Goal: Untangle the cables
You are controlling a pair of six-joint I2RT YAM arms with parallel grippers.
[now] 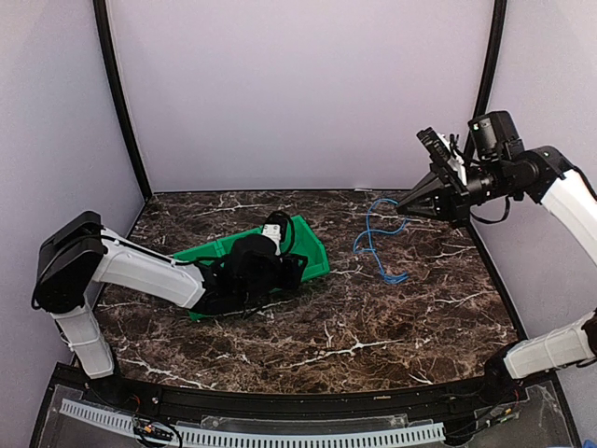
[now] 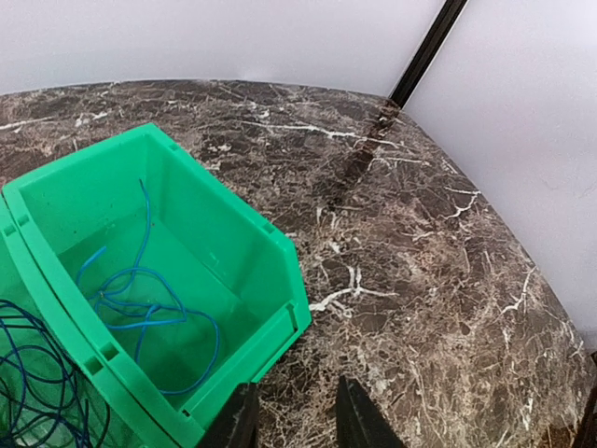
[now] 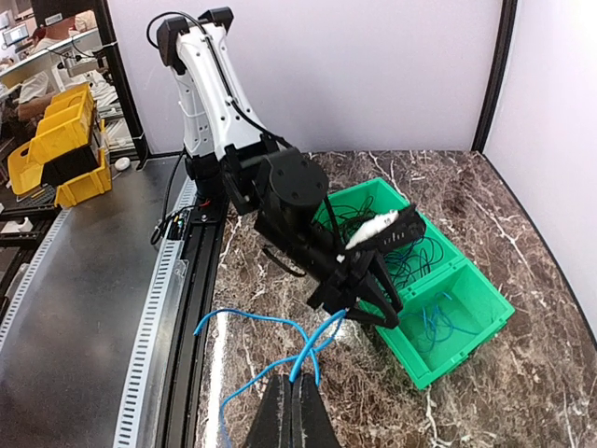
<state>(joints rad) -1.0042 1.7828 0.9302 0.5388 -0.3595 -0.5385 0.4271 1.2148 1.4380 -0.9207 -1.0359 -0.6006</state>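
Observation:
The green bin (image 1: 312,247) (image 2: 280,280) (image 3: 485,308) lies on the marble table. One compartment holds a loose blue cable (image 2: 140,308) (image 3: 438,317). The other two hold heaps of dark cables (image 2: 28,373) (image 3: 420,257). My left gripper (image 2: 296,387) (image 3: 394,314) hovers at the bin's corner, its fingers apart with only table between them. My right gripper (image 1: 403,203) (image 3: 300,397) is raised at the right, shut on another blue cable (image 1: 373,238) (image 3: 270,322) that hangs in loops down to the table.
Black frame posts (image 1: 121,103) and pale walls close in the table at the back and sides. A slotted rail (image 1: 280,434) runs along the near edge. Yellow bins (image 3: 56,149) sit on a bench beyond the table.

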